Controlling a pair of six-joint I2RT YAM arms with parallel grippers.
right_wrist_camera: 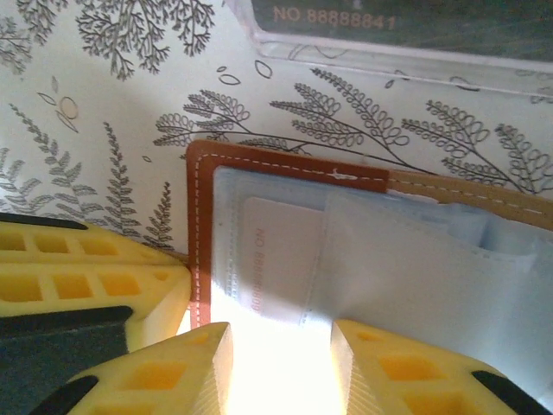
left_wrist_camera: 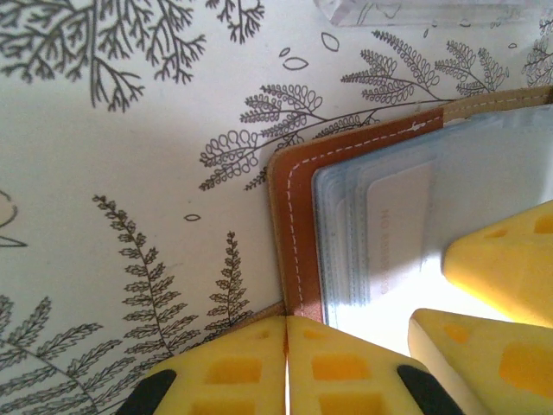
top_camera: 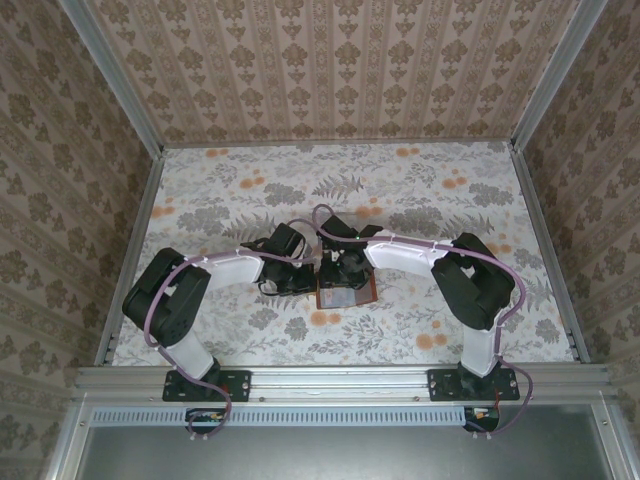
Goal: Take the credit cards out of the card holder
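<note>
The clear tray point(right_wrist_camera: 449, 65) holds a dark card point(right_wrist_camera: 346, 17) with printed numbers. Just beside it on the floral table point(top_camera: 400, 180) lies the card holder point(right_wrist_camera: 285, 173), open, brown-rimmed, with a pale card point(right_wrist_camera: 281, 251) tucked in its grey-blue pocket. We see the left gripper point(left_wrist_camera: 286, 363) closed, tips on the brown rim — the right gripper point(right_wrist_camera: 281, 363) parted over the panel.

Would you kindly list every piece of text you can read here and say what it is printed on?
"NO.88888841": on the dark card lying in the clear tray.
"NO" followed by digits too faint to read: printed sideways on the pale card tucked in the card holder.
No other writing can be made out.
</note>
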